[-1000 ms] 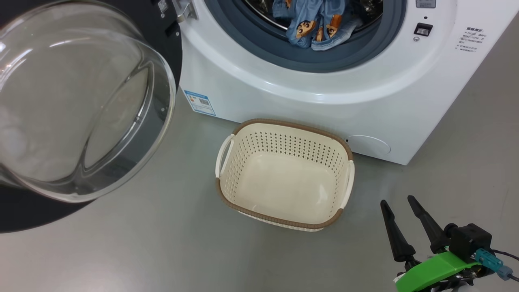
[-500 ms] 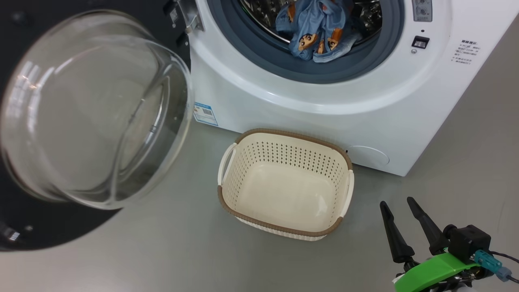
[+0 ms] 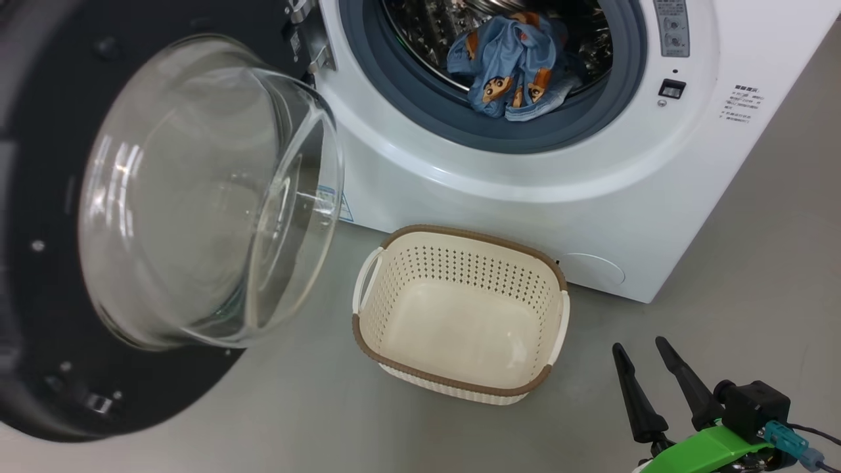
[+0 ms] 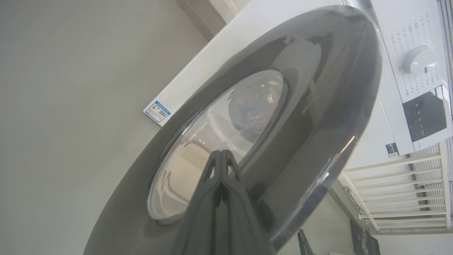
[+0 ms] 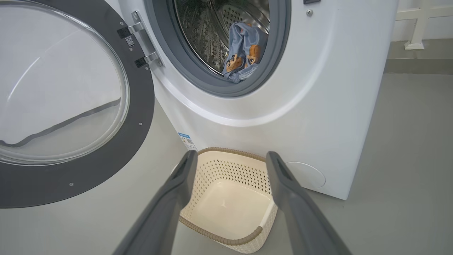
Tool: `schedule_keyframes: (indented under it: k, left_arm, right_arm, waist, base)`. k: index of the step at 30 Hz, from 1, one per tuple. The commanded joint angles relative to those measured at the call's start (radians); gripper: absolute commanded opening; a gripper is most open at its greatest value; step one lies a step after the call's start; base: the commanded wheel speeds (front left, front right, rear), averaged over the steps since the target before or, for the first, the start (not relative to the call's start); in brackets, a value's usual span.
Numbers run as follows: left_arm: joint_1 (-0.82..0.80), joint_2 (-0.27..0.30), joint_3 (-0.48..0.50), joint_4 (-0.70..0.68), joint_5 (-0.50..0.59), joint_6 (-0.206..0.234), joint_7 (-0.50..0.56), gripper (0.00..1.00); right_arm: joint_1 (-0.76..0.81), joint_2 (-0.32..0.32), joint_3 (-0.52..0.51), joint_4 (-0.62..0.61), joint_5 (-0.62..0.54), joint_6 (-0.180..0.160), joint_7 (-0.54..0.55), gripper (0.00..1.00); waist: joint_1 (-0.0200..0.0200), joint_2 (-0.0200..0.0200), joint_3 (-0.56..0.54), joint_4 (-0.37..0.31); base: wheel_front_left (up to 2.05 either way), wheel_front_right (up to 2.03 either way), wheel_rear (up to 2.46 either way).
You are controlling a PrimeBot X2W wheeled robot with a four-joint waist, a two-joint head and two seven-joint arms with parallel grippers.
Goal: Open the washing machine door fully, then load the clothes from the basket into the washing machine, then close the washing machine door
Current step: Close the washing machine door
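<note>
The washing machine [image 3: 525, 203] stands with its door [image 3: 39, 197] hinged at the left and swung partway out, glass bowl facing the drum. The clothes [image 3: 512, 72], blue with cartoon figures, lie inside the drum at the gasket's lower edge, as the right wrist view confirms for the clothes [image 5: 242, 49]. The cream basket [image 3: 460, 231] sits empty on the floor before the machine. My left gripper [image 4: 221, 156] is shut with nothing in it, its tips against the door's outer face [image 4: 300, 106]. My right gripper [image 3: 638, 346] hangs open right of the basket, holding nothing.
Grey floor surrounds the machine and basket. A white railing [image 4: 400, 187] stands beyond the machine in the left wrist view. In the right wrist view my open right gripper [image 5: 231, 156] frames the basket [image 5: 230, 209], with the door [image 5: 134, 141] to its left.
The head camera has shifted, so the machine sits lower in view. The door has swung round toward the drum opening. My right gripper stays open and still.
</note>
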Motion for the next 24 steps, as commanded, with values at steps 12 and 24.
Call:
schedule_keyframes:
  k: [12, 24]
  left_arm:
    - [-0.007, -0.002, -0.022, -0.237, -0.038, -0.007, 0.144, 0.00]
    - [-0.026, -0.077, -0.078, -0.358, -0.021, -0.007, 0.207, 0.00]
  right_arm:
    - [-0.005, -0.003, 0.013, -0.030, -0.002, 0.002, -0.005, 1.00]
    - [-0.015, -0.001, 0.004, -0.034, -0.008, 0.002, -0.005, 1.00]
  waist:
    - [0.0000, -0.0001, -0.004, -0.046]
    - [0.0000, -0.0001, 0.003, -0.130]
  base:
    - [0.00, 0.00, 0.00]
    - [0.00, 0.00, 0.00]
